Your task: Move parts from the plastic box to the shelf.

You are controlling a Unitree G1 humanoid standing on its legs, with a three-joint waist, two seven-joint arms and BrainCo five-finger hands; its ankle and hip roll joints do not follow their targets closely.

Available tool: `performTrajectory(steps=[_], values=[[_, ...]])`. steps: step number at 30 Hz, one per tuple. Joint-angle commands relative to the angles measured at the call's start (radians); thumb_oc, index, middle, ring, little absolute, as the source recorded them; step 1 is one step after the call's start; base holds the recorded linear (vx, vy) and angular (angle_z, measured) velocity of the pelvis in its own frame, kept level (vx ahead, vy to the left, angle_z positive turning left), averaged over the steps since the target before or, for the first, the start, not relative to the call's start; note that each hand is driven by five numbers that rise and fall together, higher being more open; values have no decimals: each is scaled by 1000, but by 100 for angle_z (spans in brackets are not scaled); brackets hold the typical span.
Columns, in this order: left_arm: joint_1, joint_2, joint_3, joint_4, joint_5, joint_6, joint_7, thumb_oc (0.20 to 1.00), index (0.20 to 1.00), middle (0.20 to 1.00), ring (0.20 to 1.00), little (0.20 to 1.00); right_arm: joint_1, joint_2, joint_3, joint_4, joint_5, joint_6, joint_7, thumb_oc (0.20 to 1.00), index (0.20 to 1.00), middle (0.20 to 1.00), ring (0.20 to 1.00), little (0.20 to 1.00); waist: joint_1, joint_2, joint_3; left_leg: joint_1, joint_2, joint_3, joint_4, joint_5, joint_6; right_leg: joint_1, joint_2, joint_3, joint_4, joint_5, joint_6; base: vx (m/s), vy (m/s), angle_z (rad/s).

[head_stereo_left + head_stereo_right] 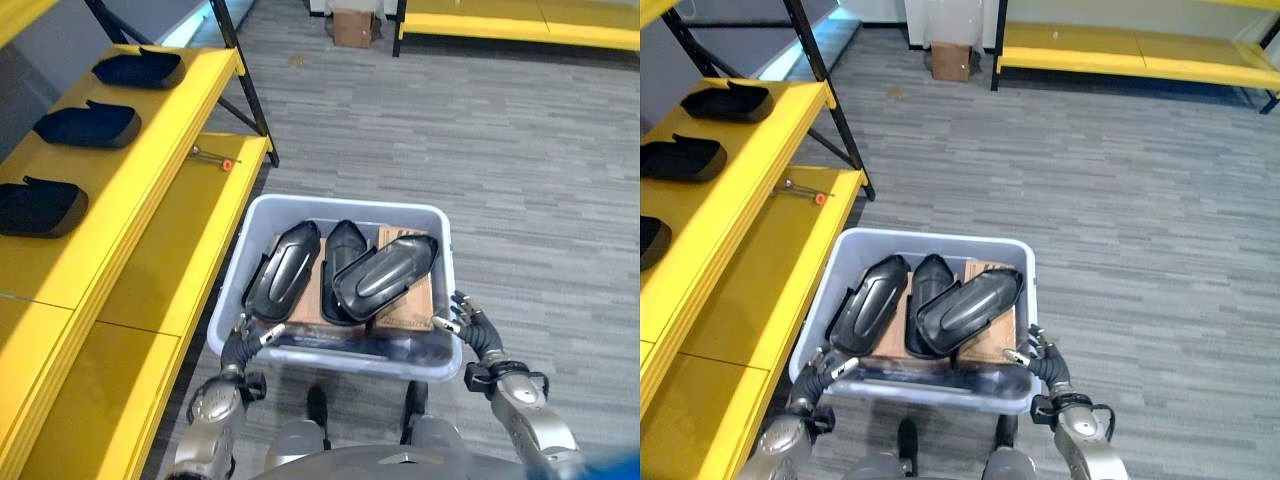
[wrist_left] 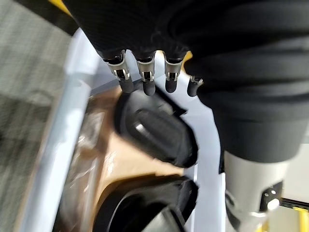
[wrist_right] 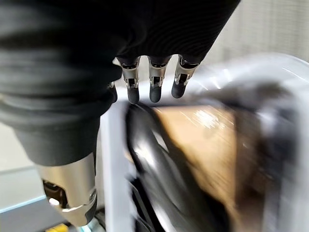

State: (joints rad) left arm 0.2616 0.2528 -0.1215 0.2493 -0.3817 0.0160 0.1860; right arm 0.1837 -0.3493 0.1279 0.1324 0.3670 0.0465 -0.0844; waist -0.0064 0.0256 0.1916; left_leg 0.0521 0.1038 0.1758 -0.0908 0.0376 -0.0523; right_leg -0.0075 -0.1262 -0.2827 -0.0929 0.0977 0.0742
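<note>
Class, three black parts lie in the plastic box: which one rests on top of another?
The rightmost black part, lying slanted across the middle part nearest the right hand; the leftmost part lies apart.

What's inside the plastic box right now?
The plastic box holds three black moulded parts, lying on brown cardboard. What lies under the cardboard and the parts is covered.

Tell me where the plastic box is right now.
In the left eye view the plastic box sits low at centre, beside the yellow shelf, with the left hand and right hand open over its near corners.
</note>
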Motion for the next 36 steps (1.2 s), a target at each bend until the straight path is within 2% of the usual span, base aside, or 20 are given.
performTrajectory(steps=[1, 4, 11, 16, 17, 20, 26, 27, 28, 29, 35, 36], values=[[-82, 37, 18, -19, -7, -39, -17, 1000, 1000, 1000, 1000, 1000, 2, -11, 10, -57, -35, -46, -2, 1000, 1000, 1000, 1000, 1000, -16, -17, -7, -23, -1, 58, 3, 21, -22, 1, -60, -23, 104, -71, 56, 41, -108, -7], [-72, 33, 24, -33, -2, -40, -17, 1000, 1000, 1000, 1000, 1000, -1, -23, 5, -78, -37, -50, -7, 1000, 1000, 1000, 1000, 1000, -16, -8, -6, -14, 14, 65, 3, 25, -33, 15, -42, -23, 97, -90, 46, 51, -109, -5], [-71, 22, 36, -55, -17, -50, -7, 1000, 1000, 1000, 1000, 1000, -75, -53, -5, -132, -44, -75, -33, 1000, 1000, 1000, 1000, 1000, -14, 7, 4, -20, 24, 80, 4, 31, -39, 6, -29, -14, 84, -94, 43, 1, -44, -5], [-137, 32, 12, -72, -29, -63, 16, 1000, 1000, 1000, 1000, 1000, -193, -39, 47, -104, 32, -85, -71, 1000, 1000, 1000, 1000, 1000, -8, 15, 47, -67, 28, 89, 11, 40, -40, -52, -33, -5, 89, -77, 43, -121, -7, -10], [-175, 42, -3, -88, -36, -72, 33, 1000, 1000, 1000, 1000, 1000, -251, -26, 83, -98, 82, -90, -83, 1000, 1000, 1000, 1000, 1000, -4, 17, 74, -104, 27, 88, 15, 48, -38, -94, -38, -1, 95, -63, 45, -163, 1, 1], [-218, 41, -16, -100, -49, -86, 57, 1000, 1000, 1000, 1000, 1000, -326, -4, 127, -93, 121, -100, -103, 1000, 1000, 1000, 1000, 1000, 2, 22, 94, -156, 26, 88, 27, 55, -38, -151, -45, 8, 105, -46, 47, -144, 8, -2], [-218, 41, -16, -99, -49, -86, 57, 1000, 1000, 1000, 1000, 1000, -327, -4, 127, -92, 121, -100, -103, 1000, 1000, 1000, 1000, 1000, 2, 22, 94, -157, 26, 88, 27, 55, -38, -153, -45, 8, 105, -46, 47, -24, 6, 1], [-255, 35, -36, -101, -61, -99, 83, 1000, 1000, 1000, 1000, 1000, -395, 34, 160, -75, 157, -112, -133, 1000, 1000, 1000, 1000, 1000, 6, 28, 112, -207, 21, 94, 42, 59, -36, -205, -53, 16, 114, -29, 50, -108, 33, 0], [-256, 35, -36, -101, -61, -100, 83, 1000, 1000, 1000, 1000, 1000, -396, 34, 160, -75, 157, -113, -133, 1000, 1000, 1000, 1000, 1000, 6, 28, 110, -210, 21, 94, 43, 58, -36, -208, -53, 17, 115, -29, 49, -191, 122, -6], [-314, 23, -83, -76, -80, -112, 120, 1000, 1000, 1000, 1000, 1000, -467, 116, 205, -22, 236, -145, -187, 1000, 1000, 1000, 1000, 1000, 14, 38, 142, -269, -2, 95, 64, 38, -35, -273, -66, 40, 130, -15, 64, -84, 90, -12], [-315, 23, -83, -75, -80, -112, 119, 1000, 1000, 1000, 1000, 1000, -468, 116, 205, -21, 236, -145, -187, 1000, 1000, 1000, 1000, 1000, 14, 38, 141, -270, -2, 96, 64, 38, -35, -275, -66, 40, 131, -15, 65, -23, 27, -6], [-328, 24, -112, -55, -84, -116, 128, 1000, 1000, 1000, 1000, 1000, -462, 149, 256, -5, 295, -161, -176, 1000, 1000, 1000, 1000, 1000, 9, 36, 165, -276, -16, 103, 54, 41, -29, -285, -72, 50, 114, 4, 66, -57, 70, 3]])
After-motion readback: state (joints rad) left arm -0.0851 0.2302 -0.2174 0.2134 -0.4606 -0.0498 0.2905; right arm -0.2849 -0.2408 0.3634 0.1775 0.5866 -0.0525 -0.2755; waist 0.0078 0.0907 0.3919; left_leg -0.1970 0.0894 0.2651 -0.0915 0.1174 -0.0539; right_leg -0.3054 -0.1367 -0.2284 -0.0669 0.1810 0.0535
